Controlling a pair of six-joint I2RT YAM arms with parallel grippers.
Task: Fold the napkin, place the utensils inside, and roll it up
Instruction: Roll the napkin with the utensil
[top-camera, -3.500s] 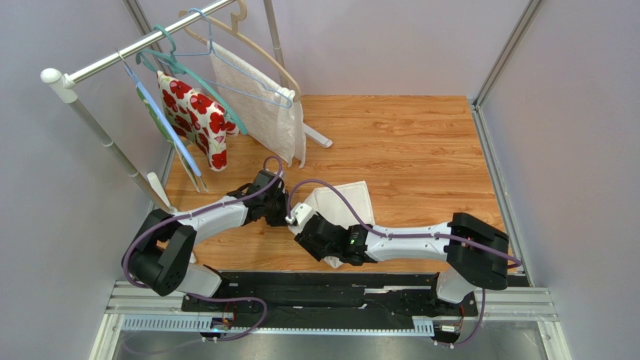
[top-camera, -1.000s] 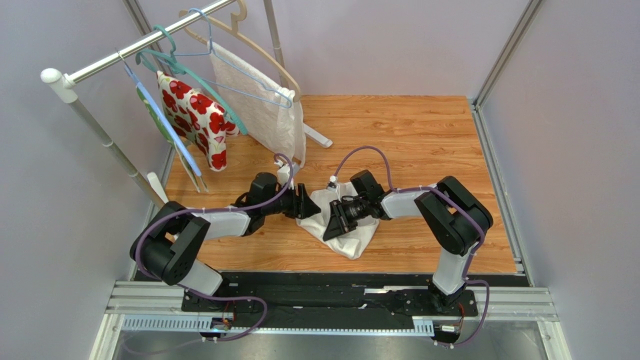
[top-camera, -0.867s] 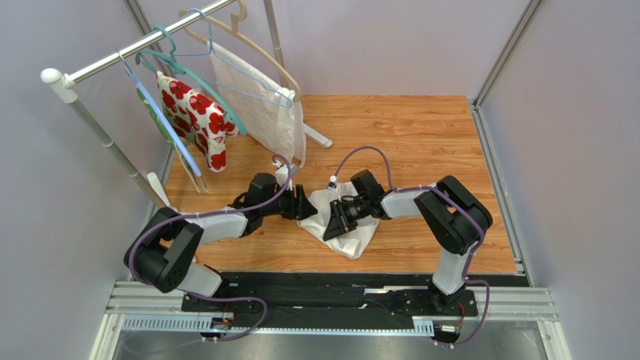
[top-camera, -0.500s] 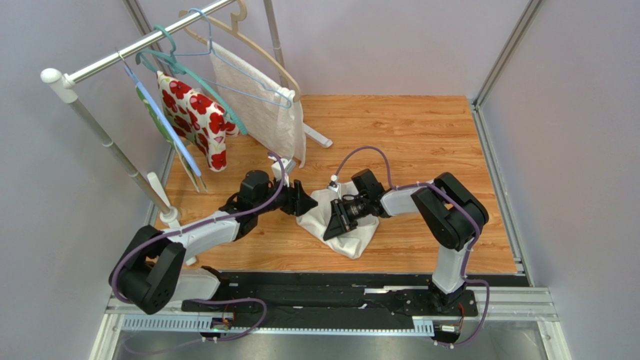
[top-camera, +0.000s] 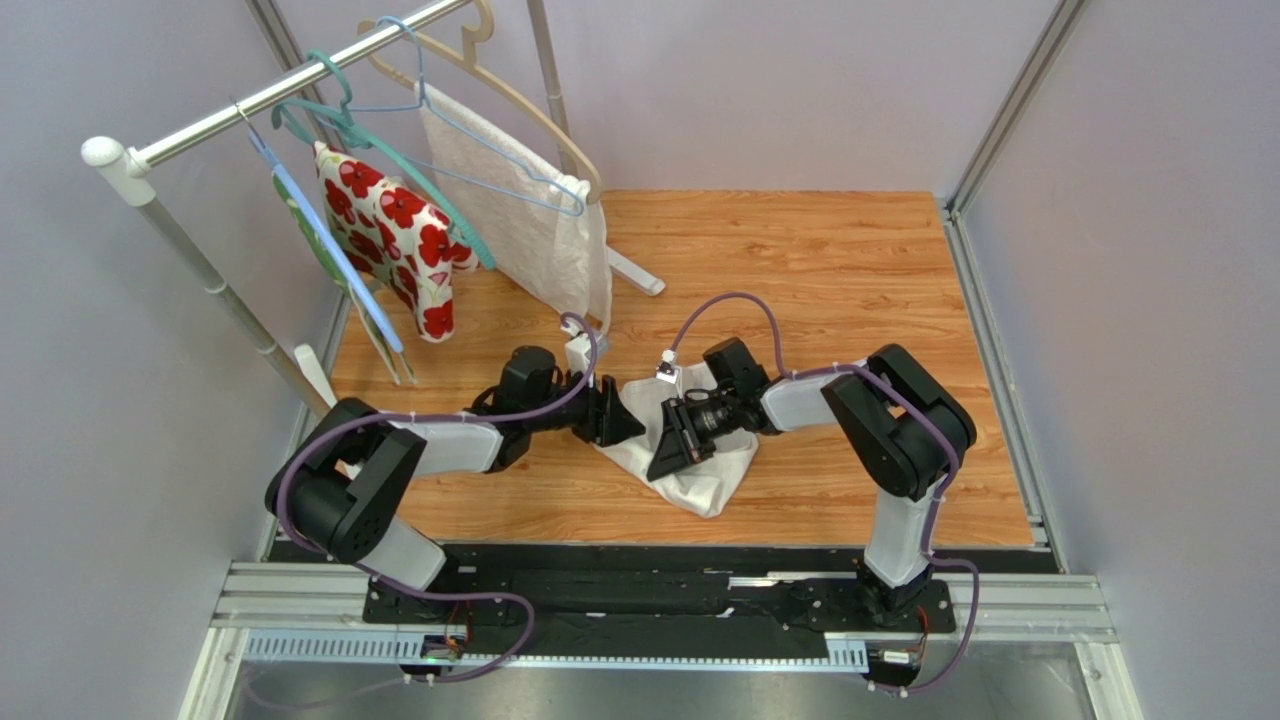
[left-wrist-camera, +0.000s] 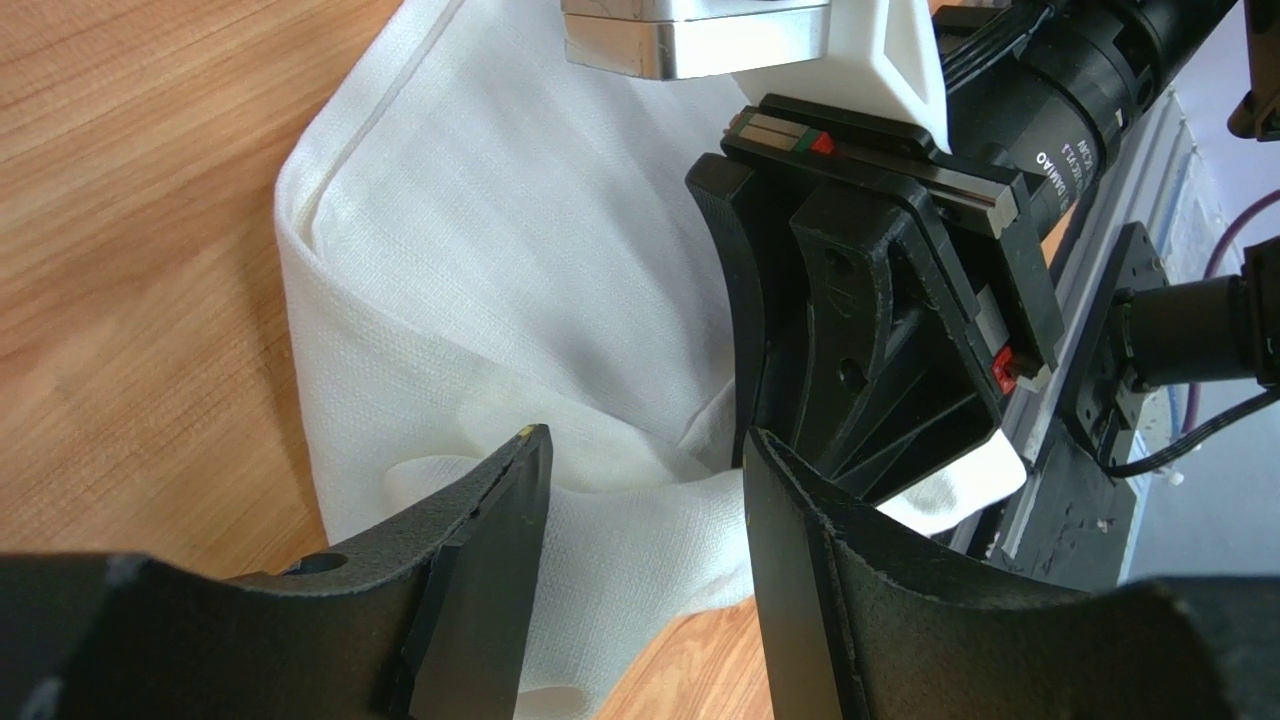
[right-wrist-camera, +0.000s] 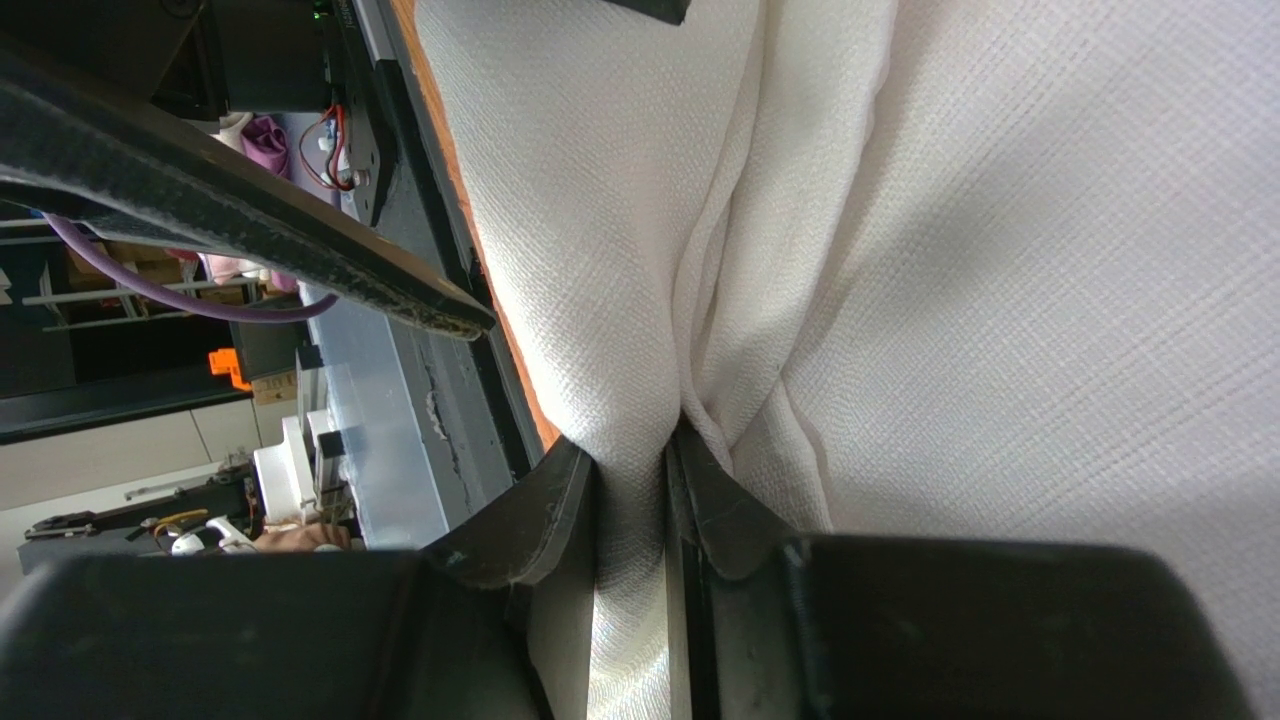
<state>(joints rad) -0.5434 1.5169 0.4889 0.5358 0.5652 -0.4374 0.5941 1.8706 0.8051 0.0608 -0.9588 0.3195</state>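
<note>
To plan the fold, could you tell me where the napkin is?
In the top view the napkin lies bunched on the wooden table, front centre, with the open left gripper at its left edge and the right gripper pinching a fold.

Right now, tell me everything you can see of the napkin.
The napkin is off-white woven cloth with a hemmed edge, crumpled and partly folded over, lying on the wooden table near its middle. The right gripper is shut on a raised fold of it. The left gripper hangs open over its rumpled edge. Both arms hide part of it.
</note>
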